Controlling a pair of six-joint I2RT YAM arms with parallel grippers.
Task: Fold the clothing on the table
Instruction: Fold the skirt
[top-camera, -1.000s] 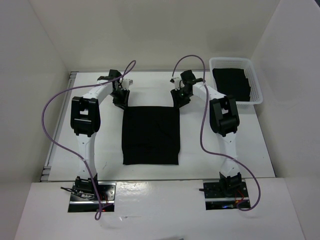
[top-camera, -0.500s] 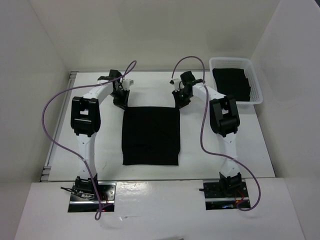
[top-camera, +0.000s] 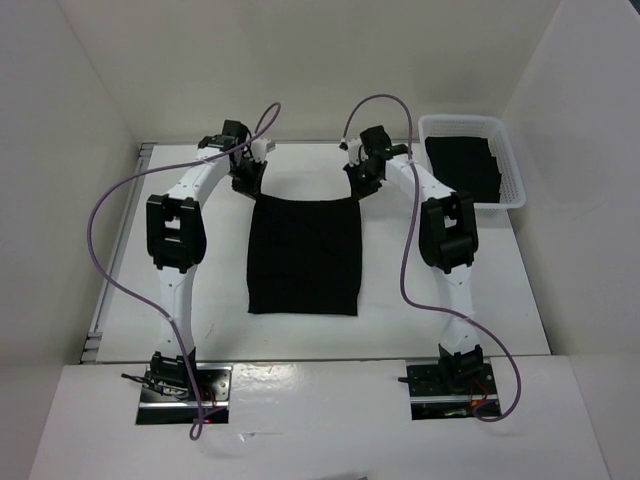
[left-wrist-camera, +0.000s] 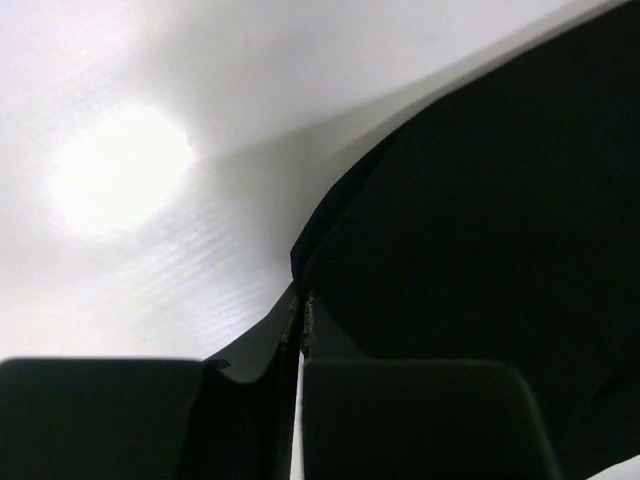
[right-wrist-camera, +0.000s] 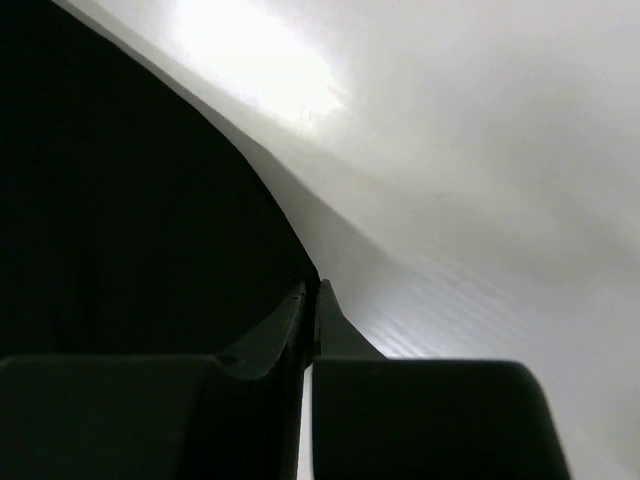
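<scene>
Now the black clothing (top-camera: 304, 255) lies spread out in the middle of the white table (top-camera: 300, 335), between the two arms. It looks like a big dark square with no pictures on it. Its near edge lies flat on the table, toward the arm bases. Its far edge is pulled straight between the two grippers. The left gripper (top-camera: 250, 180) is at the far left corner of the clothing. Its two fingers are pressed together with that corner pinched between them. In the left wrist view the tips meet with almost no gap, and the black cloth comes right out from them. A soft grey shadow shows on the table beside the cloth there, so this corner seems to be a little way off the table. The right gripper (top-camera: 359, 182) is at the far right corner, and it is pinching that corner the same way. In the right wrist view its fingers are squeezed tight, with the cloth going off to the left and bare white table to the right. Both arms reach far out over the table and bend in toward each other. At the far right corner of the table sits a white basket (top-camera: 512, 165) with more black cloth folded inside it, well apart from the clothing.
</scene>
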